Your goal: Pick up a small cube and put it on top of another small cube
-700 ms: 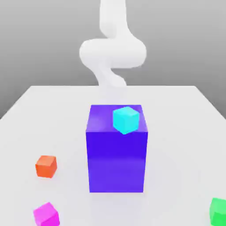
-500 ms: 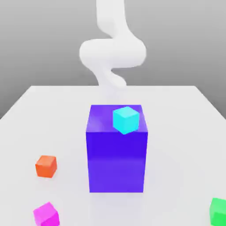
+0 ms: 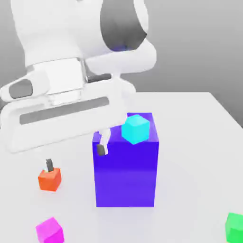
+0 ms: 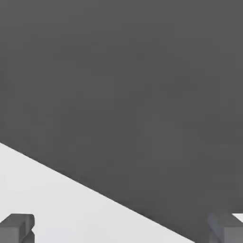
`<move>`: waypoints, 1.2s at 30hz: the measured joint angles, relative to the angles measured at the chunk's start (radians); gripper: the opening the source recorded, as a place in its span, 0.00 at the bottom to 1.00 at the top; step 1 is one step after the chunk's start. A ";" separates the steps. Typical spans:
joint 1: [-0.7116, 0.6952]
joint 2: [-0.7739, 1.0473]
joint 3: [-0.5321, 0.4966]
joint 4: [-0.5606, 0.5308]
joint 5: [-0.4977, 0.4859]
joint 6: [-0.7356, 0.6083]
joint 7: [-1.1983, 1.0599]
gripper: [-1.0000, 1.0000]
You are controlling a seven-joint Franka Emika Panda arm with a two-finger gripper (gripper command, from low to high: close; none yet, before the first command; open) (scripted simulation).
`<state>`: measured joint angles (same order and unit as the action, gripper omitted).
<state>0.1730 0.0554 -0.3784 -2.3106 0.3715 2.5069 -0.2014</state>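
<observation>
The big purple-blue block (image 3: 125,166) stands mid-table (image 3: 190,142); open tabletop surrounds the small magenta cube (image 3: 50,230) near the front.

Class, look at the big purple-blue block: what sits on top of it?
A small cyan cube rests on the big purple-blue block, near its top's front edge. The arm covers part of the top toward the exterior view's left, so that part cannot be checked.

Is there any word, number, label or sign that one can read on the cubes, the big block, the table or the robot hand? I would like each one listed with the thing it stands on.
None: no text, number, label or sign is visible.
The magenta cube, orange-red cube, green cube, cyan cube and purple-blue block have plain faces.
The white table and hand carry no marking either.
</observation>
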 joint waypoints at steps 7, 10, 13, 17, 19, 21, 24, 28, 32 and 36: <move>-0.061 0.215 -0.001 -0.013 -0.014 0.090 -0.210 0.50; -0.082 0.295 -0.012 -0.019 -0.053 0.138 -0.272 0.50; -0.128 0.397 0.037 0.002 -0.008 0.211 -0.328 0.50; -0.163 0.461 0.080 0.018 0.031 0.257 -0.359 0.00; -0.163 0.461 0.080 0.018 0.031 0.255 -0.359 0.00; -0.171 0.474 0.090 0.021 0.039 0.264 -0.365 0.00; -0.136 0.406 0.045 0.003 -0.008 0.216 -0.331 0.00; -0.053 0.309 0.021 -0.010 -0.097 0.136 -0.280 0.00; 0.060 0.288 0.094 0.013 -0.160 0.099 -0.267 0.00; 0.171 0.270 0.165 0.033 -0.217 0.069 -0.258 0.00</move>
<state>0.3436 0.3255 -0.2132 -2.2773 0.1547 2.5762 -0.4593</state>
